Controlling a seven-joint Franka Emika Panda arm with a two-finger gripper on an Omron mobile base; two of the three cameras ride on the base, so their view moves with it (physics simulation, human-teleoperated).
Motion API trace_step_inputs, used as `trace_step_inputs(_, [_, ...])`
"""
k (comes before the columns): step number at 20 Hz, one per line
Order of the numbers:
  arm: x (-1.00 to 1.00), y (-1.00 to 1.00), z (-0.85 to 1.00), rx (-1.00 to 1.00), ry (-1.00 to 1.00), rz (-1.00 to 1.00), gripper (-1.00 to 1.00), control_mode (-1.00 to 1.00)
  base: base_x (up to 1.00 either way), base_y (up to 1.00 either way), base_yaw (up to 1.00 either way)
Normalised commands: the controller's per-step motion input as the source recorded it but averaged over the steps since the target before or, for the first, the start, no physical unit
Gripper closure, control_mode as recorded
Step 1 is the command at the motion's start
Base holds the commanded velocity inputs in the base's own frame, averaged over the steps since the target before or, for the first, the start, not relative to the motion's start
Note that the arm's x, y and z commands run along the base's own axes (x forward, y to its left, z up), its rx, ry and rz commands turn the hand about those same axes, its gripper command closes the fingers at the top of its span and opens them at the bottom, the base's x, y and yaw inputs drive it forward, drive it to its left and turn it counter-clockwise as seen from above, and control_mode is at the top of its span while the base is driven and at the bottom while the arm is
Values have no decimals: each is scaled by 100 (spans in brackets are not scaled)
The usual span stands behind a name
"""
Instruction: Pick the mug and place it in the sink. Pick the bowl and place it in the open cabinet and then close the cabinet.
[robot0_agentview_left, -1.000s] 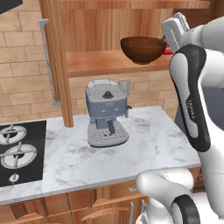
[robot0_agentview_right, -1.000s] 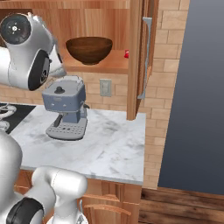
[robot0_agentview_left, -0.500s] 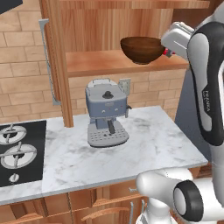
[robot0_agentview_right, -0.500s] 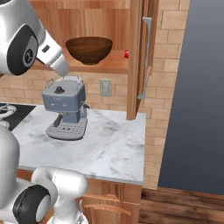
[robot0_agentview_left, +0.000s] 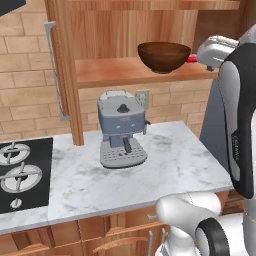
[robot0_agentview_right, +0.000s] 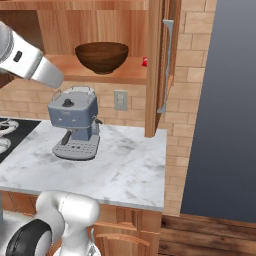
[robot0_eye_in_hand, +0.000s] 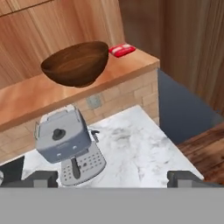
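The dark brown bowl (robot0_agentview_left: 164, 56) (robot0_agentview_right: 102, 56) (robot0_eye_in_hand: 76, 63) sits upright on the wooden shelf of the open cabinet (robot0_agentview_left: 112, 72) (robot0_agentview_right: 131, 75). My gripper (robot0_eye_in_hand: 114, 179) is open, its two fingertips (robot0_eye_in_hand: 41, 178) far apart with nothing between them. It is drawn back from the shelf and looks down on the bowl from a distance. In the left base view, the end of my arm (robot0_agentview_left: 216, 51) hangs just right of the bowl. The mug and the sink are out of view.
A grey coffee machine (robot0_agentview_left: 121, 129) (robot0_agentview_right: 74, 125) (robot0_eye_in_hand: 65, 144) stands on the marble counter (robot0_agentview_left: 170, 165) under the shelf. Both cabinet doors (robot0_agentview_left: 60, 75) (robot0_agentview_right: 167, 65) stand open. A small red item (robot0_eye_in_hand: 122, 50) lies behind the bowl. A black stovetop (robot0_agentview_left: 20, 175) is at the left.
My arm has pulled back from the bowl, to the right in the left base view and up-left in the right base view. The bowl stays on the shelf.
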Motion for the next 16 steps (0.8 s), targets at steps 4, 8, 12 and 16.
trace_step_inputs(4, [-100, -31, 3, -21, -18, 4, -100, -100, 0, 0, 0])
trace_step_inputs(8, [-100, -18, 0, -25, -5, 10, -100, -100, 0, 0, 0])
trace_step_inputs(12, [-88, -39, -11, -15, -12, 13, -100, -100, 0, 0, 0])
trace_step_inputs(16, [-33, -80, -21, -2, -7, 23, -100, -100, 0, 0, 0])
